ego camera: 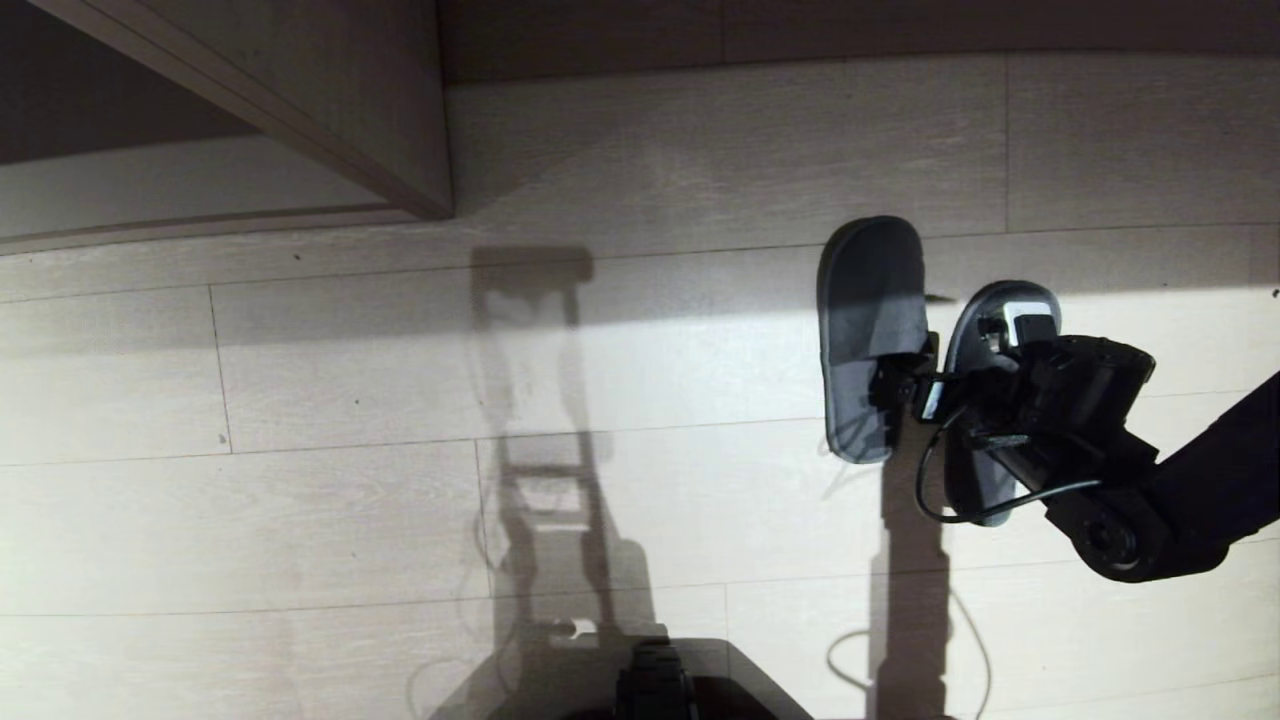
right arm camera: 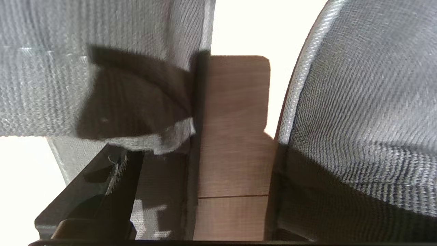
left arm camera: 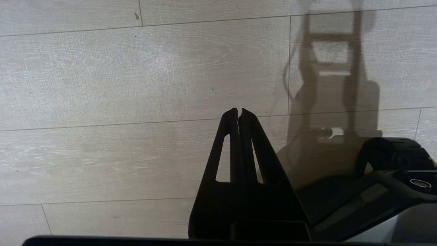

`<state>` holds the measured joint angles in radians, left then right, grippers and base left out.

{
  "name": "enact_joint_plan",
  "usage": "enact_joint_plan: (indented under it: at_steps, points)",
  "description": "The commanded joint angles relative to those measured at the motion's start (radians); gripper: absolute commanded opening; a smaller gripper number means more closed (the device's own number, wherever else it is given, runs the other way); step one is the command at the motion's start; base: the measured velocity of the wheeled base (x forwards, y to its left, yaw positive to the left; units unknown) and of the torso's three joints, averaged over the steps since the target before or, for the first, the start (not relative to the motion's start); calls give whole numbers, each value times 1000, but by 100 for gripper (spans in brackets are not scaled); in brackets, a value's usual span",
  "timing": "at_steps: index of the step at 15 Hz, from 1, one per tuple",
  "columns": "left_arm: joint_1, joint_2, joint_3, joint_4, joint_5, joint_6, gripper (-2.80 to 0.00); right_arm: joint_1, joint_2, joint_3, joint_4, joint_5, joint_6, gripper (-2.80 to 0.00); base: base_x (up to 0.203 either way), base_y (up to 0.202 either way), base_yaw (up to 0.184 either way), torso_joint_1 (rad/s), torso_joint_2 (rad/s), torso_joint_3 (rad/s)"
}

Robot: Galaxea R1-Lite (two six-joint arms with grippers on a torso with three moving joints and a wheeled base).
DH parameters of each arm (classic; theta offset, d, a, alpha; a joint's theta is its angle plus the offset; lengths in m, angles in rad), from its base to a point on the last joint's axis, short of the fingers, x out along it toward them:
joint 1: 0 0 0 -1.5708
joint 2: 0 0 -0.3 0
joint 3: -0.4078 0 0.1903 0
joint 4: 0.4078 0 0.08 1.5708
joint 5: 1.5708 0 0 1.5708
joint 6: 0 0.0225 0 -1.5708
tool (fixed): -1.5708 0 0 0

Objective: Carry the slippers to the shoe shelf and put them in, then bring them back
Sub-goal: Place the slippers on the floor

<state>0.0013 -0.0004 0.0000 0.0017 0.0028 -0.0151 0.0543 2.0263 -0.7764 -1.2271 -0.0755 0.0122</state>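
With its right pincer [ego camera: 915, 385] spread wide, low between the two slippers [ego camera: 868, 330] lying side by side on the floor [ego camera: 350, 500], a careless close might catch just one.

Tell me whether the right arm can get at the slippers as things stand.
Probably yes: the right gripper hangs open directly over the slippers, low between the pair on the floor, with nothing in its way.

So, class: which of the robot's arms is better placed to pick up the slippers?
The right: the right gripper hangs open between the slippers. The left gripper is shut over bare floor.
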Motion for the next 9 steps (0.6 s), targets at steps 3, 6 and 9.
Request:
enact_joint_plan:
  at_steps: [3, 6, 9]
  points:
    - [0, 0, 0, 0, 0, 0, -280, 1, -47, 6, -6, -7, -16, 0, 0, 0, 0, 0, 0, 0]
    - [0, 0, 0, 0, 0, 0, -280, 10, -49, 30, 33, -64, -46, 0, 0, 0, 0, 0, 0, 0]
    - [0, 0, 0, 0, 0, 0, -280, 30, -36, 25, 34, -188, -99, 0, 0, 0, 0, 0, 0, 0]
